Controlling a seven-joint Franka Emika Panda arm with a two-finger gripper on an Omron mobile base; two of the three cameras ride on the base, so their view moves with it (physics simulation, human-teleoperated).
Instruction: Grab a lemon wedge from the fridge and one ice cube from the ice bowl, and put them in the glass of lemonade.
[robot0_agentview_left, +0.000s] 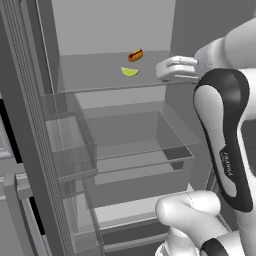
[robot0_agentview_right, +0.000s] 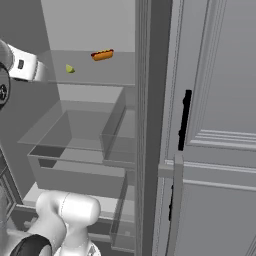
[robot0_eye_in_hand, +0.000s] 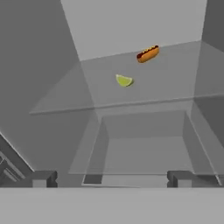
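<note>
The fridge (robot0_agentview_left: 30, 125) stands open. On its upper pale shelf (robot0_agentview_left: 90, 75) lies the lemon wedge (robot0_agentview_left: 129, 72), a small yellow-green slice, also seen from the right (robot0_agentview_right: 70, 69) and from the hand (robot0_eye_in_hand: 124, 80). My gripper (robot0_agentview_left: 161, 70) hovers at shelf height out in front of the shelf, well short of the wedge and not touching it. Its white hand enters at the left edge of the right base view (robot0_agentview_right: 37, 70). In the hand view the gripper (robot0_eye_in_hand: 113, 178) is open, its fingertips (robot0_eye_in_hand: 43, 178) far apart with nothing between them.
A reddish-orange hot dog (robot0_agentview_left: 135, 55) lies behind the wedge on the same shelf. Below it are a clear drawer (robot0_agentview_left: 140, 145) and door bins (robot0_agentview_left: 70, 150). A panelled grey cabinet (robot0_agentview_right: 215, 125) with a black handle (robot0_agentview_right: 185, 120) flanks the fridge on the right.
</note>
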